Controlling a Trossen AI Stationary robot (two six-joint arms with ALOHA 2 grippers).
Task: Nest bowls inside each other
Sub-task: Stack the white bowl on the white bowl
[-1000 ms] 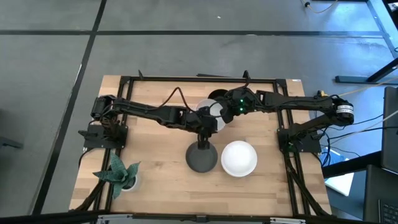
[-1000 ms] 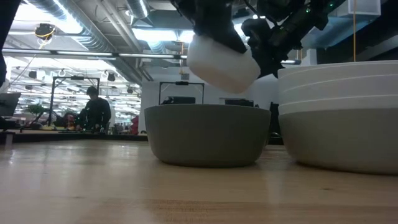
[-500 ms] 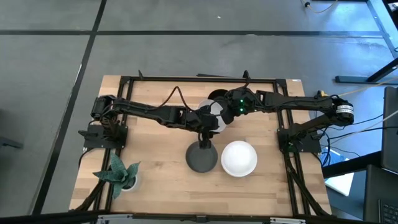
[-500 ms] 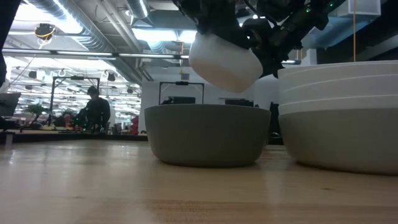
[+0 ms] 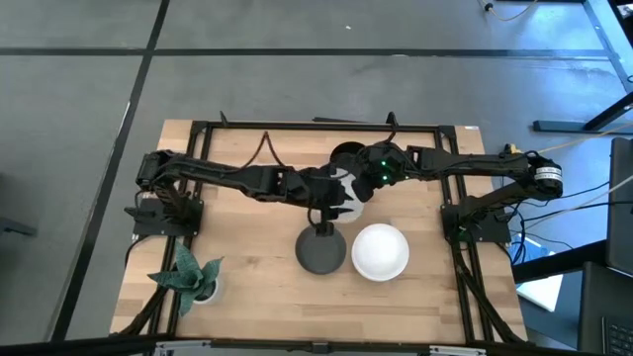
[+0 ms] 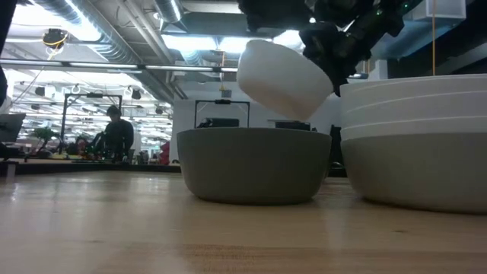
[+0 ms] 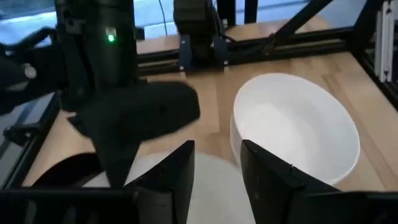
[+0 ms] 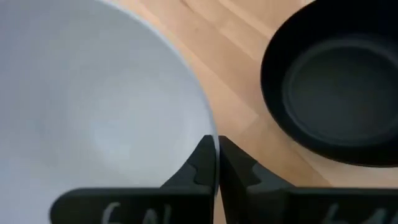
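A white bowl [image 6: 285,76] hangs tilted in the air above the dark grey bowl [image 6: 255,164], which rests on its base on the table. In the high view, my right gripper [image 5: 359,186] is shut on the white bowl [image 5: 348,194]. My left gripper [image 7: 214,171] is open just beside this bowl, whose white surface [image 7: 211,183] shows between its fingers. I see no touch by the left gripper. A stack of white bowls [image 5: 381,251] stands right of the grey bowl [image 5: 320,250]. A black bowl [image 8: 336,87] sits on the table behind the grippers. My right gripper pinches the white bowl's rim [image 8: 210,134] between its two fingers, one finger inside the bowl and one outside. It comes from the table's right side. The bowl is lifted clear and tilted, its base toward the lower left in the low view.
A small green potted plant [image 5: 193,277] stands at the near left corner. A black frame [image 5: 297,127] runs around the table's edge. There is free wood at the left and along the near edge.
The white bowl has gone a little down and toward the table's right, still tilted and clear of the grey bowl. My left gripper, which was on the bowl's upper side, has opened a little and risen.
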